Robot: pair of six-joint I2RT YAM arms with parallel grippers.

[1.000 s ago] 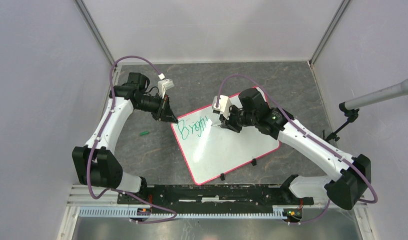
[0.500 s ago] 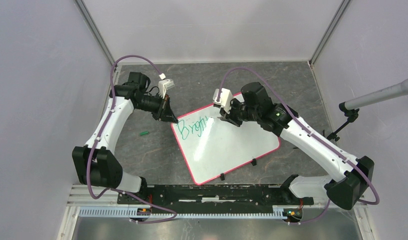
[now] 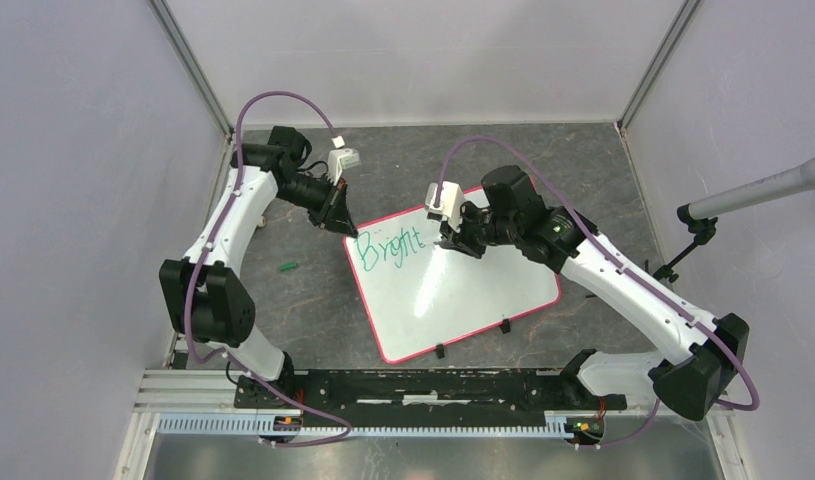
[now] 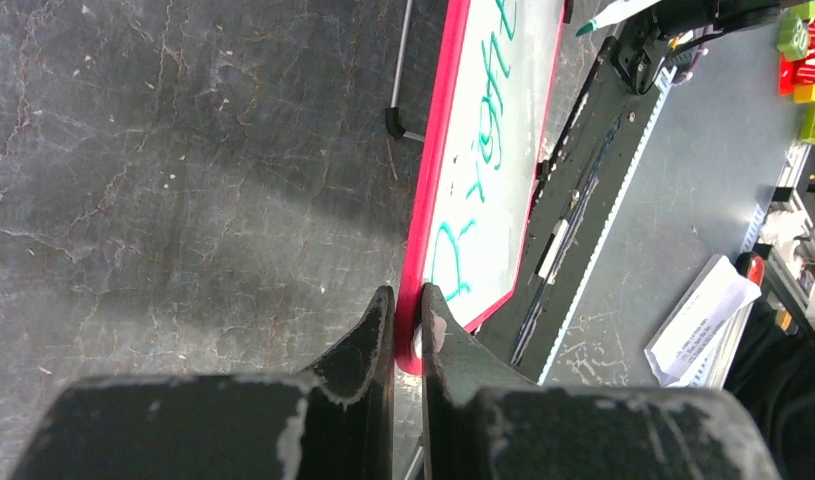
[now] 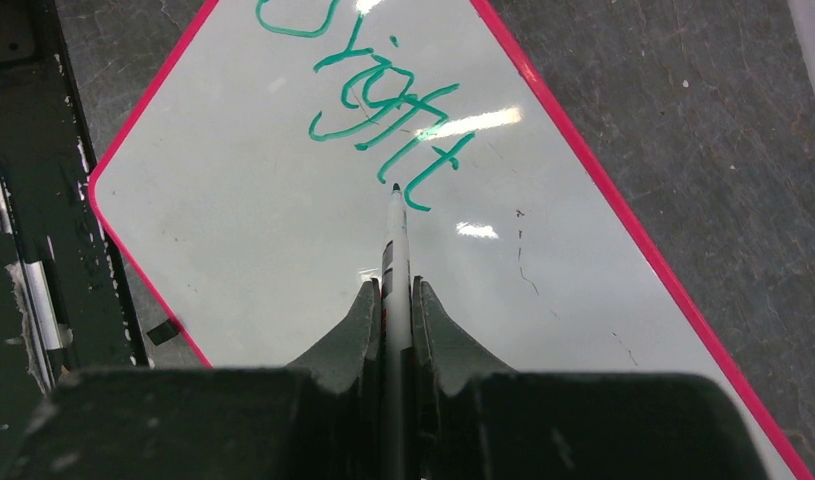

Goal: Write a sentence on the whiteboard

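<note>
**Progress.** The board point(image 3: 463, 300) is raised off the table point(image 3: 303, 310), mid-scene between the arms and skewed, its far-left corner towards the left arm. The lettering point(image 3: 388, 244) reads "Bright" in green, running along the far edge from the left. One word is no sentence, so in my judgement the task is at an early stage and most of the writing is left to do.

**Grippers.** The left gripper point(image 4: 408, 300) pinches the board's red rim at the far-left corner, fingers pressed onto it from both sides. The right gripper point(image 5: 395, 292) is clamped on the marker point(image 5: 395, 240). The marker's tip sits at the foot of the final "t"; whether it touches the surface I cannot tell.

**Edges and room.**
- Right of the "t", blank board runs on to the right rim, enough for some further letters on this line.
- The whole near part of the board is unmarked and would take further lines.
- Two black clips point(image 3: 442, 351) sit on the near rim.
- A small green cap point(image 3: 288, 267) lies on the table left of the board, well apart from both grippers.
- The right arm reaches across the board's right side.
</note>
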